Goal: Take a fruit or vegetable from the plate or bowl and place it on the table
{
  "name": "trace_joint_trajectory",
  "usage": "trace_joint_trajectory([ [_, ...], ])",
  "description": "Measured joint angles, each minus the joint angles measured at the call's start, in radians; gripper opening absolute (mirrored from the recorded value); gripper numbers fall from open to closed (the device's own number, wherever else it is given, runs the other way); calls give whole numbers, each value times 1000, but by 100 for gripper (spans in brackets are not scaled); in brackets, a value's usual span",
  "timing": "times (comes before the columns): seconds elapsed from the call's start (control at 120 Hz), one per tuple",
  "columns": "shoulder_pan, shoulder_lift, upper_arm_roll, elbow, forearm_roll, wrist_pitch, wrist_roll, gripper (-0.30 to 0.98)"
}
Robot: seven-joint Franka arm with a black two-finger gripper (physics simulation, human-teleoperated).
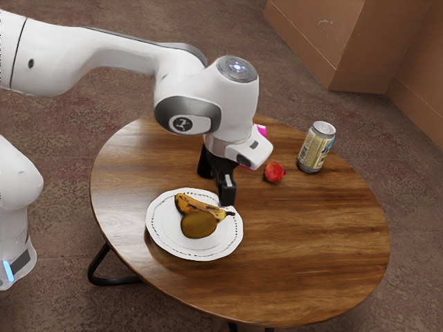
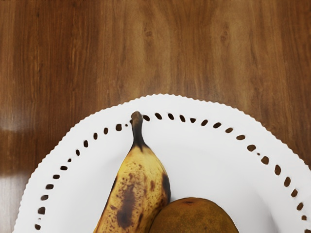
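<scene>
Tool (image 1: pixel 216 187) wide and empty, near plate (image 1: pixel 160 238). Banana (image 1: pixel 192 206) and brown fruit (image 1: pixel 199 225) lie on it. Step looks like approach — next, align over one, lower, grip. Exterior view adds red fruit (image 1: pixel 274 172) and can (image 1: pixel 316 147) on bench (image 1: pixel 315 249); wrist view — banana's dark spotting, stem at rim holes.

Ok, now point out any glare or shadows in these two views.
Wrist view: a pale glare on the table just outside the rim of the plate, on the banana's side, and soft grey shading on the plate; exterior view: even, mild light, the can's lid catching a pale shine, no hard-edged shadows that I can make out.
</scene>
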Motion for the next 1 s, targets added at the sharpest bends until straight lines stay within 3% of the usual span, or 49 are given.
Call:
trace_joint_trajectory([
  [0.117, 12, 17, -32, -19, -73, 35, 26, 65],
  [0.267, -33, 71, -1, -61, -108, 53, 57, 65],
  [0.45, -115, 80, 87, -115, -118, 58, 88, 65],
  [1.0, -132, 151, 111, -144, -121, 66, 142, 64],
])
